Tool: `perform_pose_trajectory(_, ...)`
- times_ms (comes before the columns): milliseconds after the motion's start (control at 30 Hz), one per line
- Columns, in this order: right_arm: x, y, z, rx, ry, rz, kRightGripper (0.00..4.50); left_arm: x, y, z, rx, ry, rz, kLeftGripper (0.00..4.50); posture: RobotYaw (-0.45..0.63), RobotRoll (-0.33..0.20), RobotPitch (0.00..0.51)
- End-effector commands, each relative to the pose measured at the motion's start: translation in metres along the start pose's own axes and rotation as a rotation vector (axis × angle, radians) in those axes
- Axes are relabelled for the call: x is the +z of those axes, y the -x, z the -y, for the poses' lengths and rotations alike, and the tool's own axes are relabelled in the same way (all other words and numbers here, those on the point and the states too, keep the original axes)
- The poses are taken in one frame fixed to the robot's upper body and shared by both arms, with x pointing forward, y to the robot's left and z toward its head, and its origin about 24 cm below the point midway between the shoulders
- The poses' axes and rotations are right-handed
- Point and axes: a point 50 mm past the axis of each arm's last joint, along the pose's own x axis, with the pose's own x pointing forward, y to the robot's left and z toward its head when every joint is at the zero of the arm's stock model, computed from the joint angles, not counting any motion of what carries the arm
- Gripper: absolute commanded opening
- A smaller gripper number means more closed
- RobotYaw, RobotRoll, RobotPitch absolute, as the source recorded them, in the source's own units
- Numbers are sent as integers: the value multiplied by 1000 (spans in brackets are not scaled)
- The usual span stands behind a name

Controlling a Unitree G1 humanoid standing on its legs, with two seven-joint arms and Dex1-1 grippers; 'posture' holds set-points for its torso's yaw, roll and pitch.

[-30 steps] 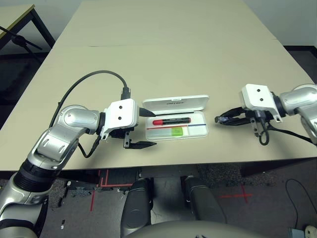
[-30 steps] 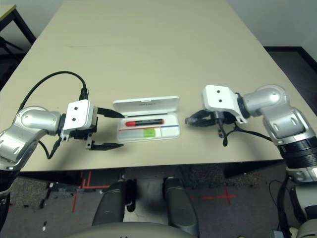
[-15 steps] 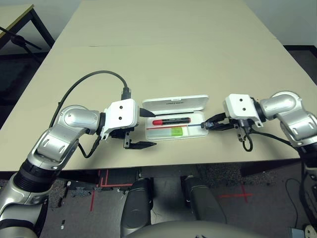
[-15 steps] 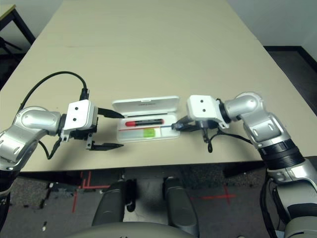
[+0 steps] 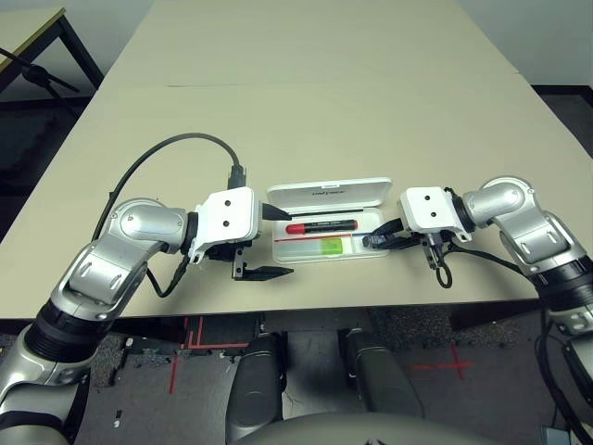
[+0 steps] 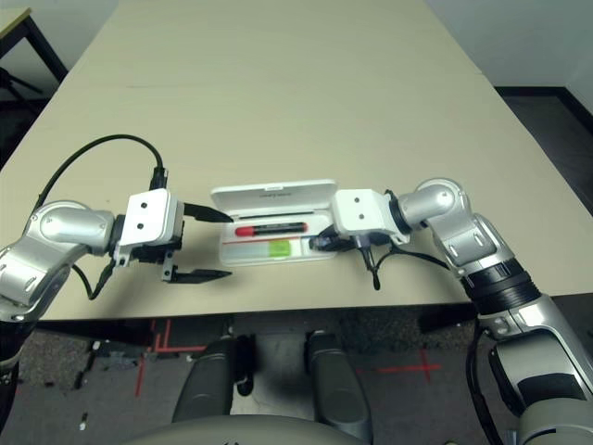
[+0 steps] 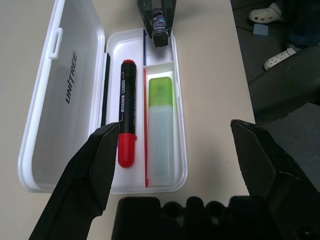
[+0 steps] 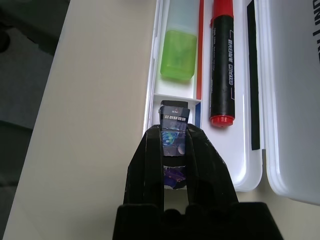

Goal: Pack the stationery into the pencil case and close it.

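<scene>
Gripping the small dark sharpener-like piece between its two black fingers, the right gripper has its tips over the right end of the open pencil case, above the small end compartment there. The piece is pinched tight, its printed face poking out past the fingertips.

The left gripper sits just off the case's left end with its fingers spread wide and nothing between them. One finger lies near the front edge of the table; the other points at the case's back left corner.

The case rests near the front edge of the tabletop, about midway along it. Its lid stands open on the far side, leaning back, with the UNITREE print facing up. In the tray, the pale highlighter with the green cap is on the nearer side and the red marker just beyond it.

Compared with a second ago, the right gripper has come in from just off the case's right end to over it. The left gripper has stayed put.
</scene>
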Motion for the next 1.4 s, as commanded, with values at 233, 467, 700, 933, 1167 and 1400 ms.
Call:
perform_pose_trajectory(233, 0, -4, -3, 18, 8, 20, 3214, -2, -1, 3, -6, 3, -17, 4500, 12, 0, 159)
perform_pose_trajectory(467, 14, 11, 0, 1, -91, 118, 4468, -3, -1, 3, -8, 6, -17, 4500, 9, 0, 161)
perform_pose_trajectory(700, 4, 78, -1, -133, -398, 113, 4468, -7, 1, 4, -2, 25, -21, 4500, -7, 0, 159)
perform_pose_trajectory(933, -4, 118, -18, -151, -553, 58, 4468, -9, 1, 3, -5, 29, -24, 4500, -29, 0, 160)
perform_pose_trajectory(1167, -12, 136, -33, -181, -644, 6, 4468, -12, 3, 1, -12, 35, -26, 4500, -56, 0, 160)
perform_pose_trajectory(1400, -15, 145, -48, -167, -683, -28, 4468, -17, 7, 0, -4, 58, -34, 4500, -79, 0, 159)
